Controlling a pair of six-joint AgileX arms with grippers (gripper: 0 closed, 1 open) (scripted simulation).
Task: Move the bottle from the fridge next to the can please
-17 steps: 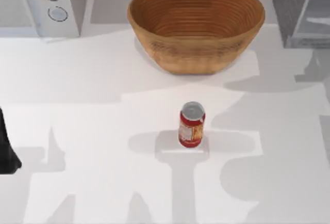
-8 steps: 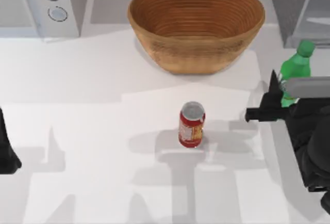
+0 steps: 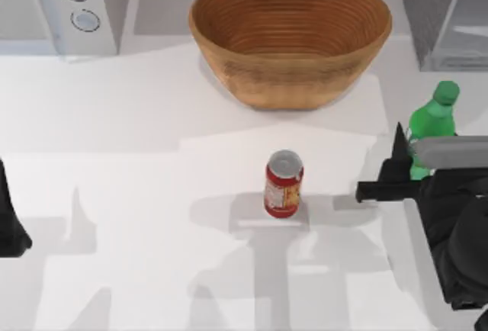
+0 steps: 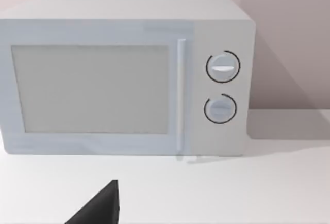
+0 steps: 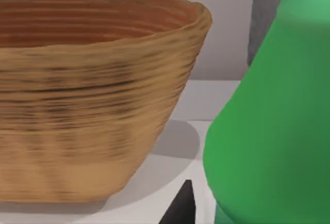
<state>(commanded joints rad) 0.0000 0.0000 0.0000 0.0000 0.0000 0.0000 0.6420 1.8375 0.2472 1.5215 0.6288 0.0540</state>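
Observation:
The green bottle (image 3: pixel 432 121) stands upright at the table's right side, in front of the grey fridge (image 3: pixel 442 18) and clear of it. My right gripper (image 3: pixel 423 159) is shut on the bottle's body, one dark finger (image 3: pixel 398 148) on its left. In the right wrist view the bottle (image 5: pixel 273 131) sits very close, with a dark fingertip (image 5: pixel 180 208) beside it. The red can (image 3: pixel 284 184) stands upright mid-table, well to the left of the bottle. My left gripper (image 3: pixel 8 224) is parked at the table's left edge.
A large woven basket (image 3: pixel 290 41) sits at the back centre, behind the can. A white microwave (image 3: pixel 69 7) with two round knobs stands at the back left, also in the left wrist view (image 4: pixel 124 79). Bare white tabletop (image 3: pixel 343 194) lies between can and bottle.
My right arm came into view from the right with the bottle, then carried it toward the table's front and slightly left. The can and left arm stayed put.

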